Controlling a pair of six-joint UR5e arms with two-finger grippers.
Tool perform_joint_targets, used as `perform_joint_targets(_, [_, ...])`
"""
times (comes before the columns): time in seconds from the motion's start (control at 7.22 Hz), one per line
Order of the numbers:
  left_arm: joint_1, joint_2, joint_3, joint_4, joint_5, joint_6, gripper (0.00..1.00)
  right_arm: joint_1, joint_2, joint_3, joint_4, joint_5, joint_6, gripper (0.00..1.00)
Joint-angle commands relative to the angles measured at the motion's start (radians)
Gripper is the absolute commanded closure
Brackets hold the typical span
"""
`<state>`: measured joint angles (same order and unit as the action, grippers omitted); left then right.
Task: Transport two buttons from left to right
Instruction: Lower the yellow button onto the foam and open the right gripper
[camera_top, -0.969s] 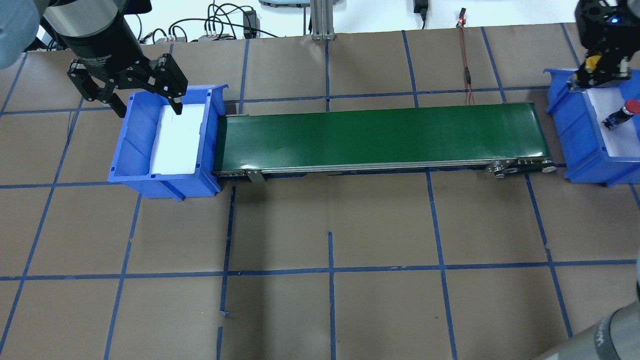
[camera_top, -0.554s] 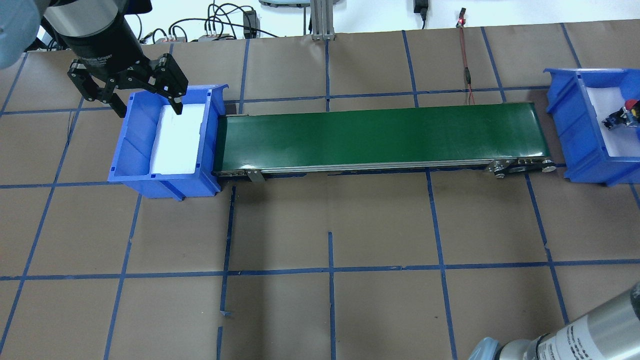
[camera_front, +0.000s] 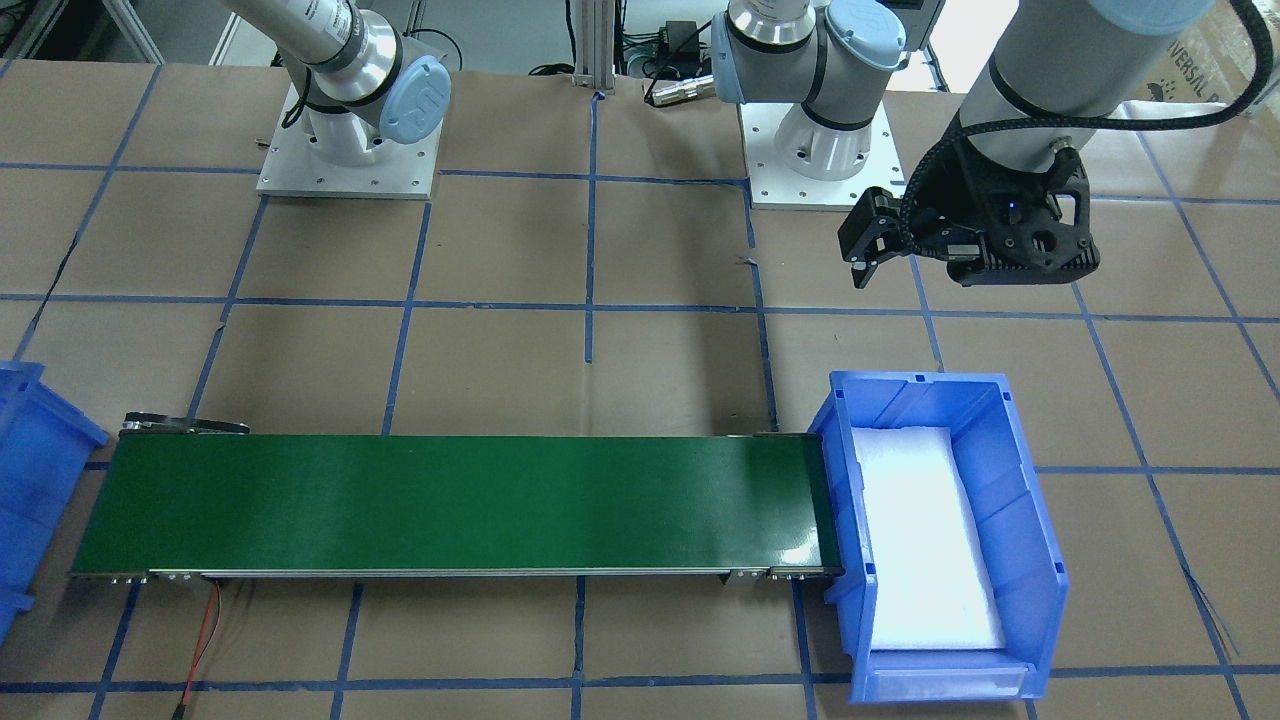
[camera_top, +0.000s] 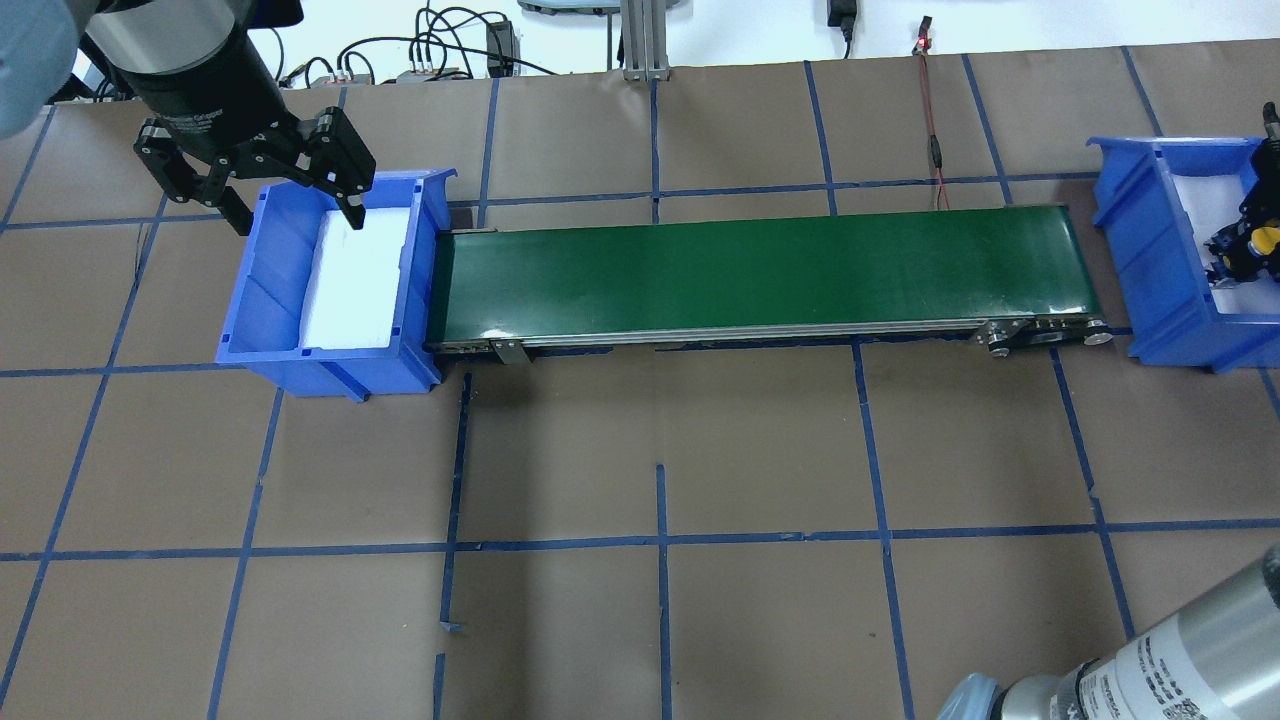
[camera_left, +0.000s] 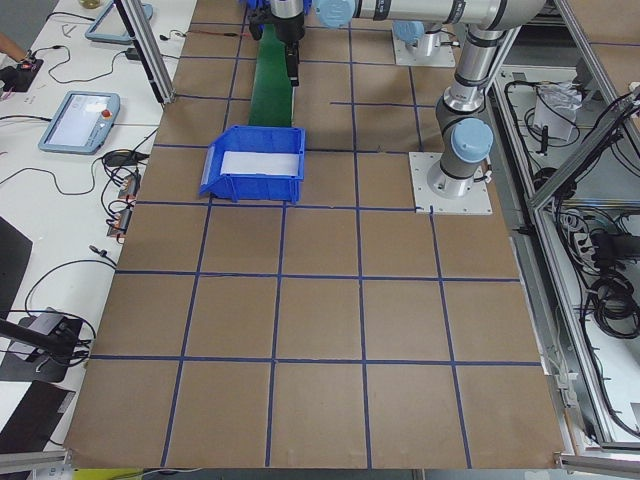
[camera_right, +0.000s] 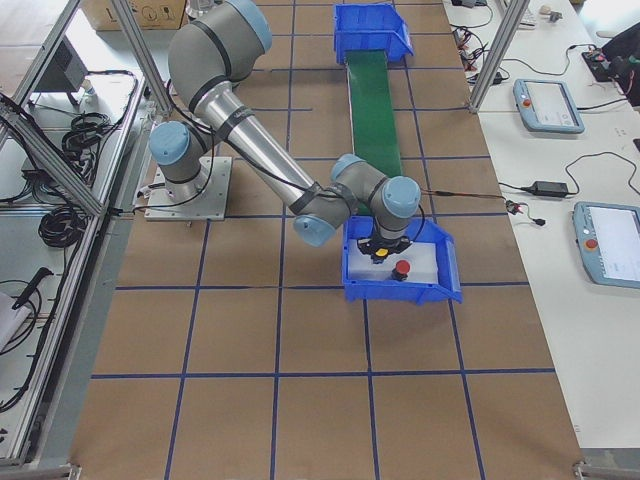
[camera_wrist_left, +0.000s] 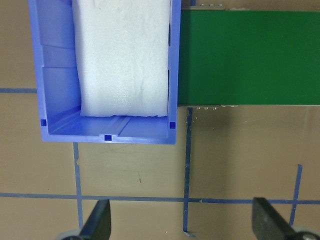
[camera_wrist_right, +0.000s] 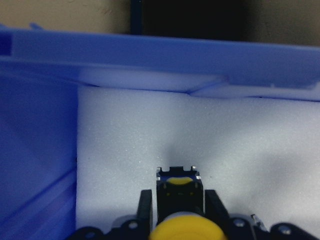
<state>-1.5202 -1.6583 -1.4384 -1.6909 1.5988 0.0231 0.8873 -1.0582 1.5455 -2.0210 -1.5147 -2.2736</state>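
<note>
The yellow button (camera_wrist_right: 178, 231) is clamped in the right gripper (camera_wrist_right: 178, 201), low over the foam pad (camera_wrist_right: 150, 130), with the red button (camera_right: 401, 268) just beside. If released crooked, it could be tipped or bounced. The left gripper (camera_wrist_left: 182, 222) is spread wide, empty.

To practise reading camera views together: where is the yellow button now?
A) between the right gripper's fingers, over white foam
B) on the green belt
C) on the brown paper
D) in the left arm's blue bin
A: the right wrist view shows the yellow button held by the right gripper over the white foam in a blue bin.
</note>
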Motion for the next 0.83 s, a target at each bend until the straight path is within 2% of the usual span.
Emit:
perform_joint_targets(0.0, [0.0, 0.0, 0.0, 0.0, 0.0, 0.0, 0.0, 0.001, 0.007, 0.001, -0.007, 0.001, -0.003, 0.01])
perform_joint_targets(0.28, [0.0, 0.0, 0.001, 0.0, 0.001, 0.0, 0.0, 0.004, -0.032, -0.018, 0.033, -0.001, 0.008, 0.0])
perform_joint_targets(0.42, [0.0, 0.0, 0.001, 0.0, 0.001, 0.001, 0.0, 0.007, -0.104, -0.05, 0.059, 0.002, 0.008, 0.0])
perform_joint_targets(0.55, [0.0, 0.0, 0.001, 0.0, 0.001, 0.0, 0.0, 0.042, -0.182, -0.082, 0.138, 0.01, 0.037, 0.0])
perform_joint_targets(0.69, [0.0, 0.0, 0.001, -0.001, 0.001, 0.0, 0.0, 0.1, -0.244, -0.099, 0.231, 0.013, 0.181, 0.0])
